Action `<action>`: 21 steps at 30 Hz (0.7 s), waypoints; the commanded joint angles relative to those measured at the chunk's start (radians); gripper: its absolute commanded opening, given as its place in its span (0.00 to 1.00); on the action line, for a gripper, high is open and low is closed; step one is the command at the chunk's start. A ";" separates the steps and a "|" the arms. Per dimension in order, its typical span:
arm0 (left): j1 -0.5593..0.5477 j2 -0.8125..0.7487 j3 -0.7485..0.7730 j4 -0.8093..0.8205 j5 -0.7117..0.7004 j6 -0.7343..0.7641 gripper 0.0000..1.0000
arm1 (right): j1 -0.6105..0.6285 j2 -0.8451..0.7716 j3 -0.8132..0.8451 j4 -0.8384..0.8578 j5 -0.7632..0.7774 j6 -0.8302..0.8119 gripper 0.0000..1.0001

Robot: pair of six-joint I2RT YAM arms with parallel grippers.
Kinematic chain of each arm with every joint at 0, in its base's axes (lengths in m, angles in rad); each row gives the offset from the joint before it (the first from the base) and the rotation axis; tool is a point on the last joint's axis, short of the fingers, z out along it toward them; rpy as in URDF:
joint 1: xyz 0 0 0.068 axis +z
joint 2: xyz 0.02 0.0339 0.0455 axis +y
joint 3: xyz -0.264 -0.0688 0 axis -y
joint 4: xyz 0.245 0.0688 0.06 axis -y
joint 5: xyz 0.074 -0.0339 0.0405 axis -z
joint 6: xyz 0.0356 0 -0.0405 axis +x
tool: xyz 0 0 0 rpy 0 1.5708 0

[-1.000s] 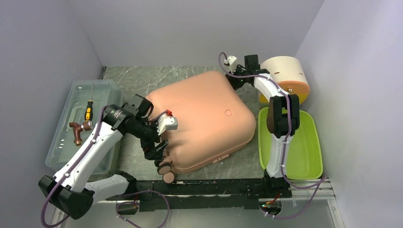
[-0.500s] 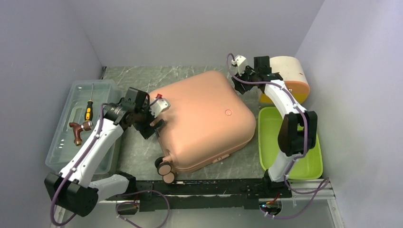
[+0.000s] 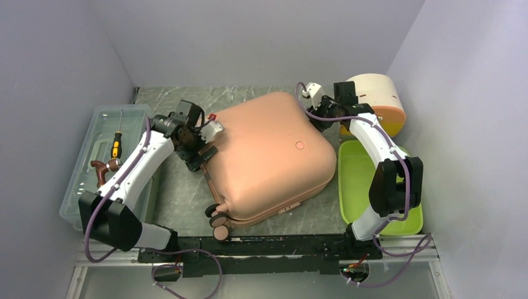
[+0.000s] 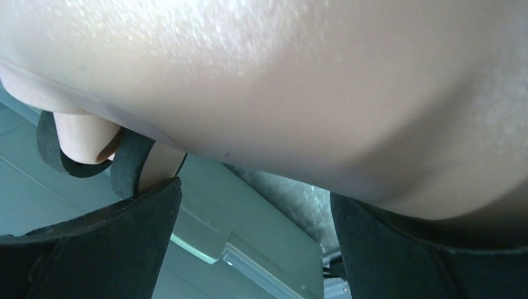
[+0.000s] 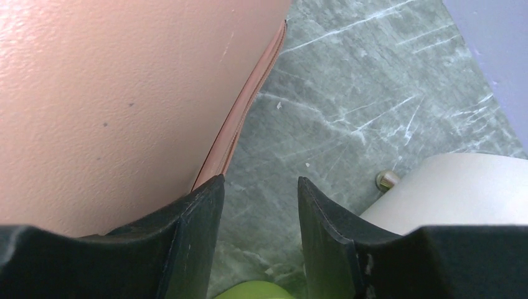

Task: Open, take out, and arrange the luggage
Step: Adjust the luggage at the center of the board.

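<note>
The luggage [image 3: 268,156], a salmon-pink hard-shell suitcase, lies flat and closed in the middle of the table, its wheels [image 3: 217,219] at the near left corner. My left gripper [image 3: 202,151] is open against its left side; in the left wrist view the shell [image 4: 299,81] fills the top, with the wheels [image 4: 81,140] at the left, above the spread fingers [image 4: 106,249]. My right gripper [image 3: 324,117] is open at the suitcase's far right corner. In the right wrist view its left finger [image 5: 187,230] sits beside the zip seam [image 5: 246,106], with bare table between the jaws.
A clear plastic bin [image 3: 82,198] at the left holds a screwdriver [image 3: 116,144] and a brown tool [image 3: 101,168]. A lime-green tray [image 3: 398,205] lies at the right. A white and orange cylinder [image 3: 377,99] stands at the back right, close to my right gripper [image 5: 448,187].
My left gripper has moved from the suitcase's near left corner by the wheels back along its left side. My right arm has shifted a little to the right. The suitcase's left edge has shifted right.
</note>
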 commanded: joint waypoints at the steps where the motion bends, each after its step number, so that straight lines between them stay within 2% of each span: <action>1: -0.019 0.206 0.107 0.309 -0.063 -0.088 0.98 | 0.124 -0.017 -0.059 -0.280 -0.245 -0.077 0.51; 4: -0.019 0.306 0.199 0.293 -0.049 -0.094 0.98 | 0.133 -0.032 -0.087 -0.324 -0.305 -0.098 0.50; 12: -0.019 0.519 0.402 0.265 -0.018 -0.100 0.97 | 0.180 -0.068 -0.160 -0.367 -0.313 -0.140 0.49; 21: -0.016 0.643 0.567 0.248 -0.040 -0.118 0.97 | 0.346 -0.104 -0.228 -0.407 -0.331 -0.172 0.48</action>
